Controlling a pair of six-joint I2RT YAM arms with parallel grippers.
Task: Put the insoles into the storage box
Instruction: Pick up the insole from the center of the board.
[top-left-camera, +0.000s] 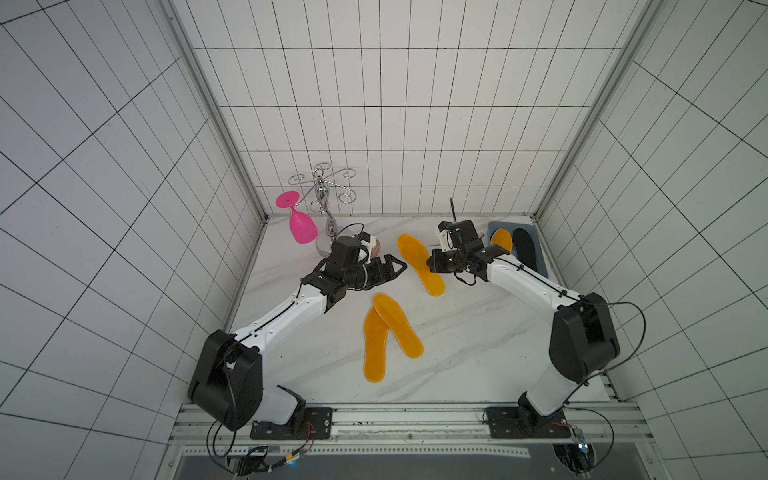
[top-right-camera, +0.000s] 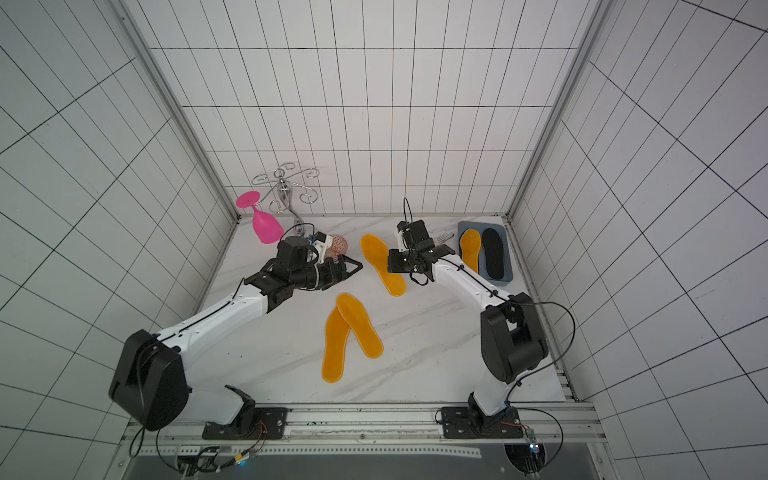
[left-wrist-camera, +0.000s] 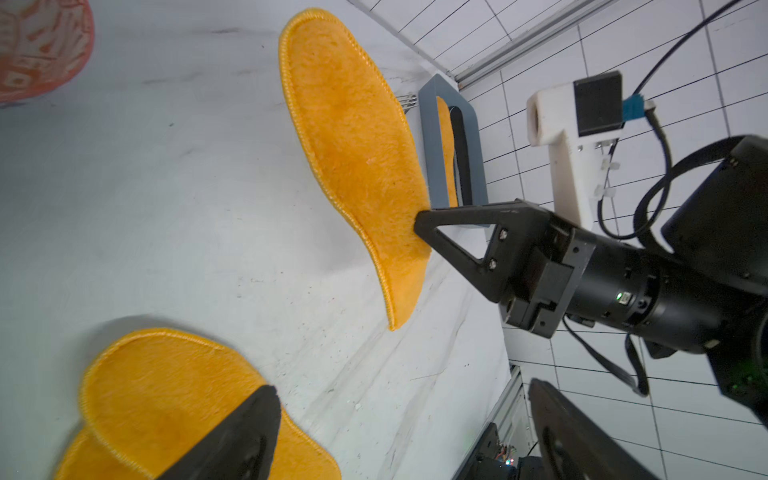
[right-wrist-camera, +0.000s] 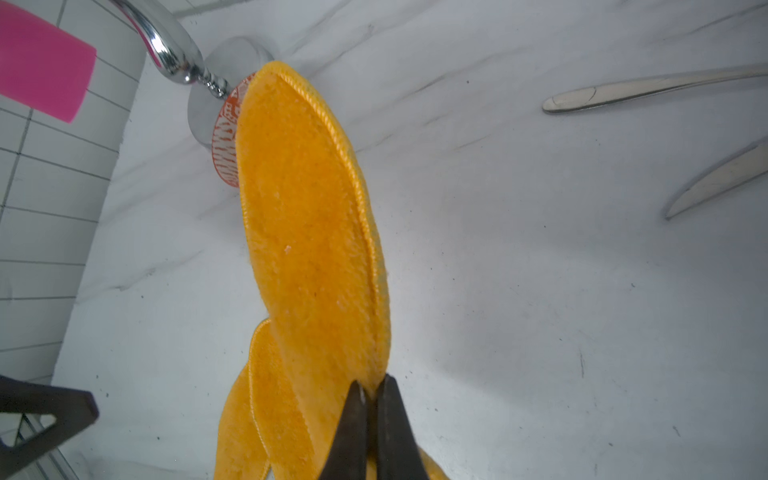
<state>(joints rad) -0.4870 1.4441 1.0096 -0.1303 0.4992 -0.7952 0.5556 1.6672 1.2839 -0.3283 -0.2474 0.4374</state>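
While right gripper (right-wrist-camera: 371, 388) pinches insole (right-wrist-camera: 307, 232) edge, jaws shut, that edge raised off table (top-left-camera: 457, 353), left gripper (top-left-camera: 397, 266) gapes empty alongside. Step: pick-up of third insole. Next: left gripper takes hold so right can let go and re-grip, then swing to box (top-right-camera: 463, 227) at far right corner, lay beside two inside.

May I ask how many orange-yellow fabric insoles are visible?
4: one insole in the blue-grey plastic tray, one pinched by the right gripper, two crossed mid-table; more could be hidden.

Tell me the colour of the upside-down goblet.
The goblet is bright pink, clearest in a top view.
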